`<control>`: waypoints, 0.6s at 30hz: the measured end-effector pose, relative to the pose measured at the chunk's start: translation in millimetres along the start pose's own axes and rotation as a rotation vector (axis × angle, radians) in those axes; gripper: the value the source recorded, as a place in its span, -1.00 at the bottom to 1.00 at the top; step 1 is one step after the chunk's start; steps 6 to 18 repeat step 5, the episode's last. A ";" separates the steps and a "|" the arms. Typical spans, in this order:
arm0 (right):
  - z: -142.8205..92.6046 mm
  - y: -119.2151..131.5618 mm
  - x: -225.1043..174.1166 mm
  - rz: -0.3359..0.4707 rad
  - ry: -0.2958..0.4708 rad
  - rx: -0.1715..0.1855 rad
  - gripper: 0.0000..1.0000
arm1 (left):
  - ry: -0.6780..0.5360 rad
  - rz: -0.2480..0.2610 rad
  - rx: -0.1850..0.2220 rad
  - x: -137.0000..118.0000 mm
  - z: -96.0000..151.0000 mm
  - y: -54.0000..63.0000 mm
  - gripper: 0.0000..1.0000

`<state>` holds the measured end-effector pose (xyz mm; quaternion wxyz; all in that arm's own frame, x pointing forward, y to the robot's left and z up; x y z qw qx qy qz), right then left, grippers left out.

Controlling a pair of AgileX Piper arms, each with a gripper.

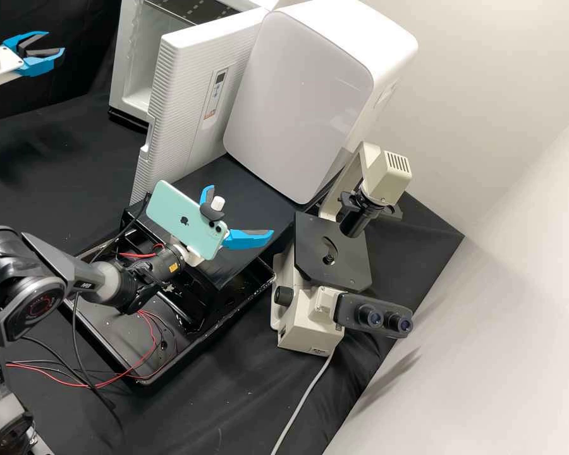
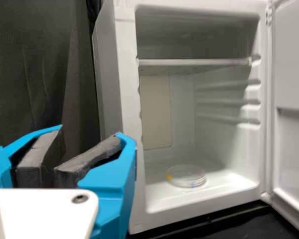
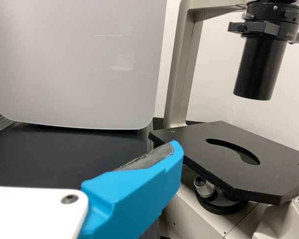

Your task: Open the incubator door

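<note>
In the high view my left gripper (image 1: 55,42) is at the upper left, its fingers parted over bare space in front of the incubator (image 1: 131,69). The white ribbed door (image 1: 182,95) stands swung wide, its outer face toward the bench. The left wrist view has the left gripper (image 2: 90,131) open and holding nothing, beside the incubator's front frame (image 2: 128,124); the door (image 2: 293,64) stands out from the hinged side. My right gripper (image 1: 240,211), wide apart and bearing a phone, is over the black stand. One finger of the right gripper (image 3: 134,191) shows in its wrist view.
A clear dish (image 2: 186,176) lies on the incubator floor below a shelf (image 2: 194,62). A white rounded device (image 1: 297,95) stands beside the door. The microscope (image 1: 332,253) is right of the right gripper. A black tray (image 1: 152,378) with loose wires lies under the right arm.
</note>
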<state>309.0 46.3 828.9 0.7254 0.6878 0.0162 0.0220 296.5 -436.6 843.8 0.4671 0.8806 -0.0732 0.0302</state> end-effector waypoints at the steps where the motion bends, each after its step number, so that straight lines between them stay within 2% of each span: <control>1: 0.0 0.0 0.0 0.000 0.000 0.000 1.00 | 0.004 -0.002 -0.004 0.6 0.1 -1.4 1.00; 5: 0.0 0.0 0.0 0.000 0.000 0.000 1.00 | 0.050 -0.012 -0.028 1.5 -3.5 -7.2 1.00; 18: 0.0 0.0 0.0 0.000 0.000 0.000 1.00 | 0.050 -0.012 -0.028 1.5 -3.5 -7.2 1.00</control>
